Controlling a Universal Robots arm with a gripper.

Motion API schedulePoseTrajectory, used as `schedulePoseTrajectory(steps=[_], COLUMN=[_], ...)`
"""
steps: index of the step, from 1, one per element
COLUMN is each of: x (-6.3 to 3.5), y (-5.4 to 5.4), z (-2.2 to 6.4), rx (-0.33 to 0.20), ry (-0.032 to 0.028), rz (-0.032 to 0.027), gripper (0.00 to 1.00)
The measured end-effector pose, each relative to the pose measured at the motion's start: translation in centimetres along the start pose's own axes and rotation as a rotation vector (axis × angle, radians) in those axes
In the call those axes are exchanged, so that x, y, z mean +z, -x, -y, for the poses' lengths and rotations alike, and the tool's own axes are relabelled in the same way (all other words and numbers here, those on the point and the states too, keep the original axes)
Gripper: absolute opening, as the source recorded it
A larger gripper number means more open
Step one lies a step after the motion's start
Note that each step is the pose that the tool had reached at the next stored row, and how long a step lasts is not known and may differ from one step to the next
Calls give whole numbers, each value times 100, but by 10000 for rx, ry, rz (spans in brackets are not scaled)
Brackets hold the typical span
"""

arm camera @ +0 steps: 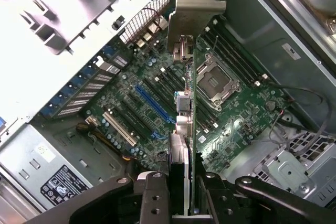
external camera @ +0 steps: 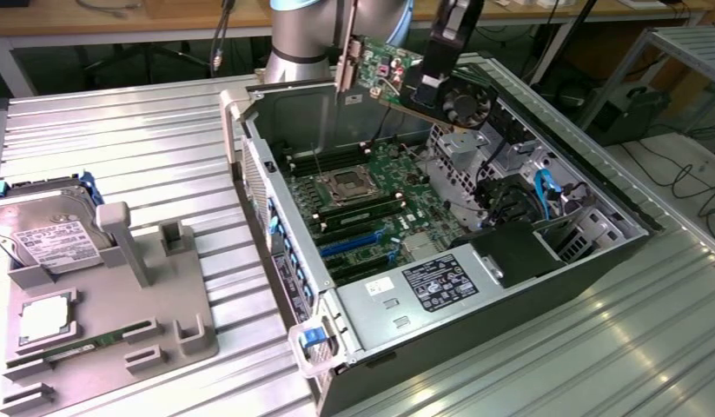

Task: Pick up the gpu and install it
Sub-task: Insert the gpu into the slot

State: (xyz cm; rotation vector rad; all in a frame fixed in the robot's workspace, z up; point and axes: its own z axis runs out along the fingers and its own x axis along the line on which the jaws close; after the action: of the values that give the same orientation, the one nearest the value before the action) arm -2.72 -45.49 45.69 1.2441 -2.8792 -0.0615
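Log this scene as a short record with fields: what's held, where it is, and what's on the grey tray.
gripper: shut on the gpu
gpu position: in the air above the open computer case, not seated
motherboard: exposed, long blue slot empty
grey tray: hard drive, memory stick

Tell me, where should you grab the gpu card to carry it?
Probably by its upper long edge, coming from above and pinching the two flat faces. The gpu is thin and flat, its silver bracket takes up one end, and its lower edge faces the motherboard. The hand grips it this way above the open case.
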Motion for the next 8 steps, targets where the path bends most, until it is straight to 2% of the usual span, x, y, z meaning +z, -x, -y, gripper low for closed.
schedulePoseTrajectory(steps=[4, 5, 7, 8], x=[0, 0, 0, 0], y=[0, 0, 0, 0], z=[0, 0, 0, 0], rx=[-527, -978, -2355, -2841], ry=[6, 11, 27, 32], rz=[-20, -37, -89, -107], gripper=[27, 27, 27, 27])
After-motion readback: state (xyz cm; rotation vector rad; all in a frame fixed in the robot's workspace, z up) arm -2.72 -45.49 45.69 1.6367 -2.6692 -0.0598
